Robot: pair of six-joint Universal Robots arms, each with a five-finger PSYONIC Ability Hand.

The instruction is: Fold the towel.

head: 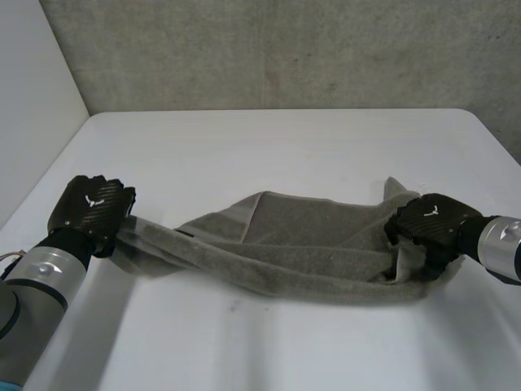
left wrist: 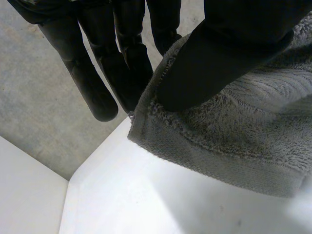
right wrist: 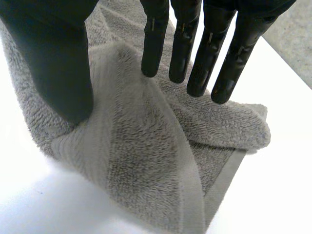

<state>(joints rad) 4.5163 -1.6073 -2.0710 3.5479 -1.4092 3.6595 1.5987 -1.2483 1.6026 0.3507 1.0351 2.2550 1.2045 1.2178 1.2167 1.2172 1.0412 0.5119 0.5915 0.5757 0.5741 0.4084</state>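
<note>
I see the grey towel point(head: 301, 244) lying bunched and stretched left to right across the near half of the white table point(head: 269, 138), between both hands. My left hand point(head: 89, 208) has the towel's left end pinched between thumb and fingers. My right hand point(head: 427, 221) is open at the right end, thumb apart from the straight fingers

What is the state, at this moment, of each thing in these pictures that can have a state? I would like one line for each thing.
towel: rumpled, drawn out long between the two hands, lying on the table, not yet neatly folded.
left hand: shut on the towel, thumb and fingers pinching the edge at its left end.
right hand: open on the towel, thumb and fingers apart at its right end.
</note>
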